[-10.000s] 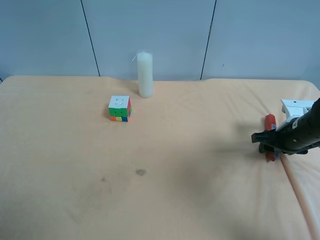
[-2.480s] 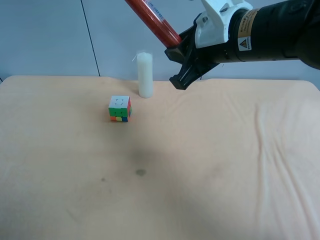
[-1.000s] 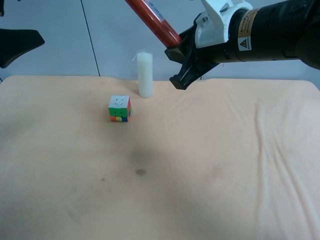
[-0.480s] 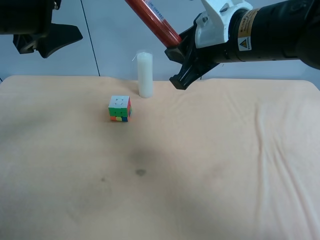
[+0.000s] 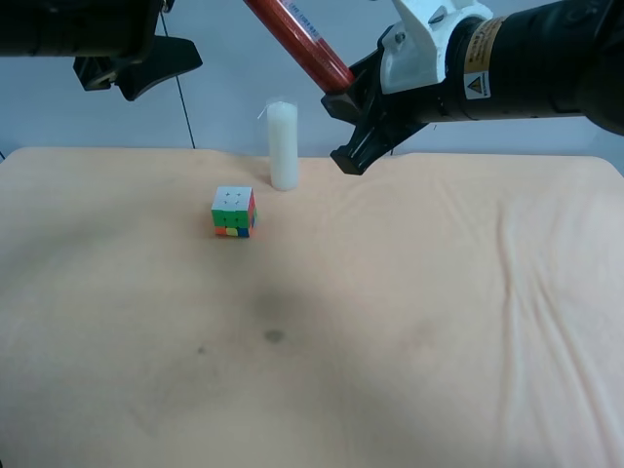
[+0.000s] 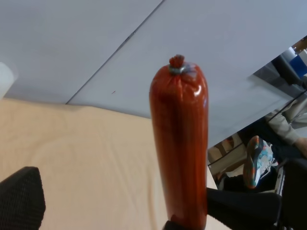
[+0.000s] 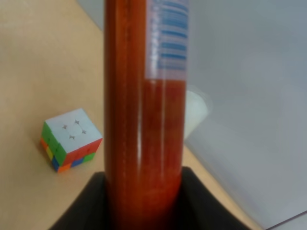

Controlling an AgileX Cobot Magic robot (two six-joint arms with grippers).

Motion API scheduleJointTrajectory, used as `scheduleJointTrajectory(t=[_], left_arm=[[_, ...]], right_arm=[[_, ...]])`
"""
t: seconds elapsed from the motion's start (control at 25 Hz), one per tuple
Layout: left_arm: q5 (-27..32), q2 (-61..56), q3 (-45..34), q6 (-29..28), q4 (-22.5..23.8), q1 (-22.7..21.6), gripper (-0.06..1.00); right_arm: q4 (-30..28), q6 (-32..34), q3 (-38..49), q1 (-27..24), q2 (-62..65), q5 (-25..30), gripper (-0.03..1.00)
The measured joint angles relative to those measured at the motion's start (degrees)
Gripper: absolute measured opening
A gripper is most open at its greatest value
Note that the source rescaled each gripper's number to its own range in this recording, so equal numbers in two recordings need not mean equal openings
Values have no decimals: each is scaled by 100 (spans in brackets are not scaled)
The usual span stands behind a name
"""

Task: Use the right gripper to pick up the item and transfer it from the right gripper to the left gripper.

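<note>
The item, a slim red stick (image 5: 297,39) with a blue-and-white label, is held high above the table and slants up to the left. My right gripper (image 5: 341,102), on the arm with white housing, is shut on its lower end; the right wrist view shows the stick (image 7: 144,120) rising out of the black jaws (image 7: 144,201). My left gripper (image 5: 156,68), an all-black claw, hangs at the top left, open and apart from the stick. In the left wrist view the stick (image 6: 180,143) stands ahead of the spread fingers (image 6: 19,196), crimped end up.
A multicoloured puzzle cube (image 5: 233,212) sits on the beige cloth-covered table (image 5: 390,322), with a white pillar candle (image 5: 283,146) just behind it. Both also show in the right wrist view, cube (image 7: 71,139) and candle (image 7: 196,112). Blue-grey wall panels stand behind.
The left gripper has come in from the exterior view's left edge and moved right toward the stick. The right gripper and the stick have risen from the table's right side.
</note>
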State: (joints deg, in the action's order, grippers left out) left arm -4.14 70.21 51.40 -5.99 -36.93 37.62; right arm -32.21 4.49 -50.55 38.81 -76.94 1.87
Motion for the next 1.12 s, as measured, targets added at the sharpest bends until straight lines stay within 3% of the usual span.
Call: scheduleJointTrajectory(t=[1.12], left_arm=[[-378,625,532,12,264,194,100]], right_arm=[[0,0,0,0,0,0,1]])
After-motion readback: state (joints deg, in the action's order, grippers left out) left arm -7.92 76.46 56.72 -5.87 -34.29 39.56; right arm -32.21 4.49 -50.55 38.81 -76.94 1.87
